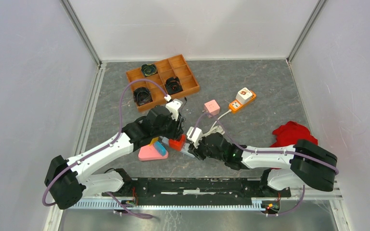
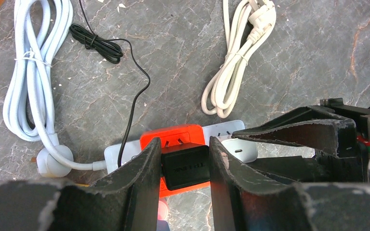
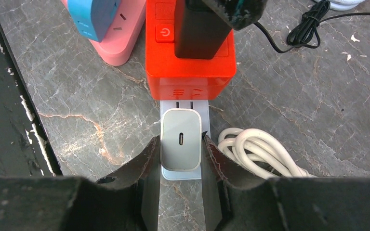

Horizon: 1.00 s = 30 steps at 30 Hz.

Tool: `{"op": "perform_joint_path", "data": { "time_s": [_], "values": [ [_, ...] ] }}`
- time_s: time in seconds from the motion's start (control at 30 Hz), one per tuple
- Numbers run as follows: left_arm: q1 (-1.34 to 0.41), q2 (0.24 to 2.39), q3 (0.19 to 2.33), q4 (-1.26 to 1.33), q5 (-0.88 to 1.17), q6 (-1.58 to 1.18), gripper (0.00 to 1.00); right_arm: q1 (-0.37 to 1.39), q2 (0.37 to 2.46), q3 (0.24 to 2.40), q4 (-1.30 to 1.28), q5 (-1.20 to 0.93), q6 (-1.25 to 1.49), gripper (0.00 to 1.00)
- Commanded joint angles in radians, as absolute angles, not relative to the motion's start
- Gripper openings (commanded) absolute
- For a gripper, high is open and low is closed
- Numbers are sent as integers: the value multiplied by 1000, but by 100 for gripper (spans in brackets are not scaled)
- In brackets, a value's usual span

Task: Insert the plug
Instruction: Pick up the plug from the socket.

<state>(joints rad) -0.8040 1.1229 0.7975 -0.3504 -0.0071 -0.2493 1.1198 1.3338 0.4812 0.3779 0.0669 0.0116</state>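
The plug in hand looks to be the black adapter. It stands on the top face of the red socket block, near the middle of the bench, just ahead of the two arms. The left tool is clamped on its two sides, fingers flat against the casing. Whether the pins are partly in or only resting at the slots is hidden under the body. One set of slots shows uncovered on the block just beyond it.

The red block sits on a white strip. Just beside it on that strip is a white charger, gripped from both sides by the right tool. By the look of it, that arm serves as the brace.

To do the step well, the left arm should keep the adapter square to the block's face. It should press straight down along the pins without rocking, since a tilt would likely jam them at the slot mouths. The right arm should bear down firmly so strip and block neither slide nor tip.

A thin black cord runs in toward the strip and a white coiled cable lies beside it; neither should be dragged. A pink block close by the red one leaves little room for sideways correction.
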Motion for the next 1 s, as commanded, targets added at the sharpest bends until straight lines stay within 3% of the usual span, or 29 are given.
{"op": "perform_joint_path", "data": {
  "time_s": [0.0, 0.2, 0.33, 0.63, 0.97],
  "values": [
    [-810, 1132, 763, -440, 14, -227, 30, 1077, 1273, 581, 604, 152, 37, 0],
    [-810, 1125, 764, -437, 9, -224, 30, 1096, 1273, 530, 661, 35, -136, 0],
    [-810, 1132, 771, -439, 3, -219, 30, 1098, 1237, 455, 761, 86, -240, 0],
    [-810, 1152, 779, -440, 2, -209, 29, 1092, 1200, 311, 1001, 114, -88, 0],
    [-810, 1162, 787, -426, 10, -213, 29, 1092, 1320, 528, 711, 20, -181, 0]
  ]
}}
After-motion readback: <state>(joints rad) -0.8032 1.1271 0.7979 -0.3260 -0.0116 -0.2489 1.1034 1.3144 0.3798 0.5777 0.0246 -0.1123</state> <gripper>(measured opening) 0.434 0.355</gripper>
